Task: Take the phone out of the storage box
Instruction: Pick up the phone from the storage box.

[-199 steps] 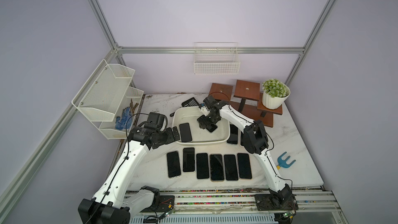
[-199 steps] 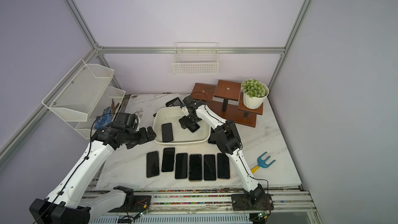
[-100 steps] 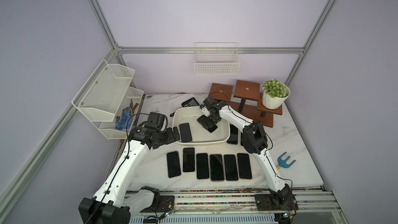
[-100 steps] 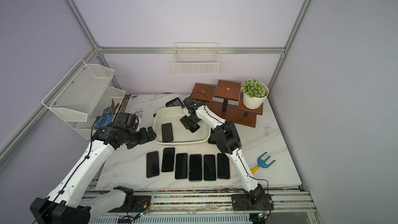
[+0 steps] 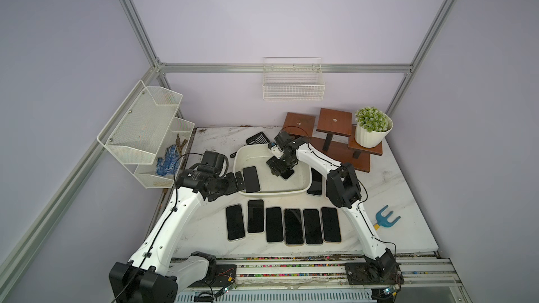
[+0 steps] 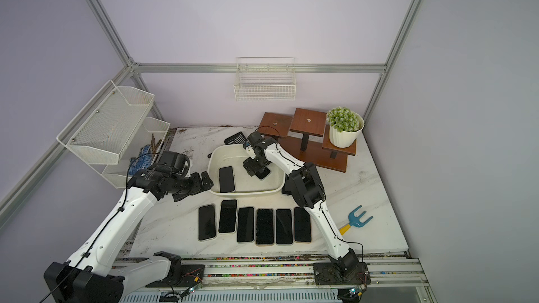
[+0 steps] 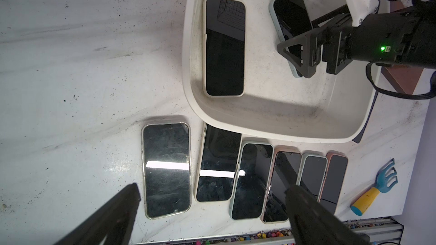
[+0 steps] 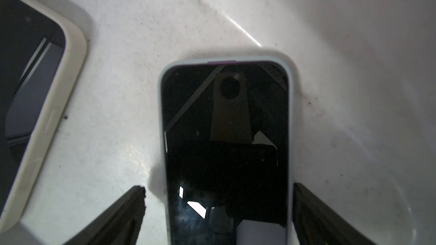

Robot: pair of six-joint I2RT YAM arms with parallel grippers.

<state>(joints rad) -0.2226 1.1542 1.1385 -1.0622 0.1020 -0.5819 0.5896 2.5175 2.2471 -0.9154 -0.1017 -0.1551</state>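
Note:
The storage box [image 5: 274, 192] [image 6: 245, 193] [image 7: 271, 135] is a shallow white tub at mid-table, with two phones lying screen-up in it. A phone in a pale blue case [image 8: 226, 137] [image 7: 289, 12] [image 5: 287, 174] lies toward the tub's right side. My right gripper [image 8: 218, 187] [image 5: 277, 169] [image 6: 253, 169] is low inside the tub, open, one finger on each long side of that phone. A cream-cased phone [image 5: 251, 179] [image 7: 224, 45] [image 8: 23, 78] lies at the tub's left. My left gripper [image 7: 213, 188] [image 5: 237, 180] [image 6: 204, 182] hangs open and empty by the tub's left rim.
Several phones [image 5: 293, 225] lie in a row in front of the tub, and two more [image 5: 315, 182] lie at its right, one mostly hidden under the right arm. A blue hand rake [image 5: 385, 220], a wooden stand with a plant pot [image 5: 370, 129], a black scoop [image 5: 258, 138] and a mesh rack [image 5: 145, 129] ring the table.
My right gripper has sunk a little lower over the pale blue phone in the tub. The left arm has stayed where it was.

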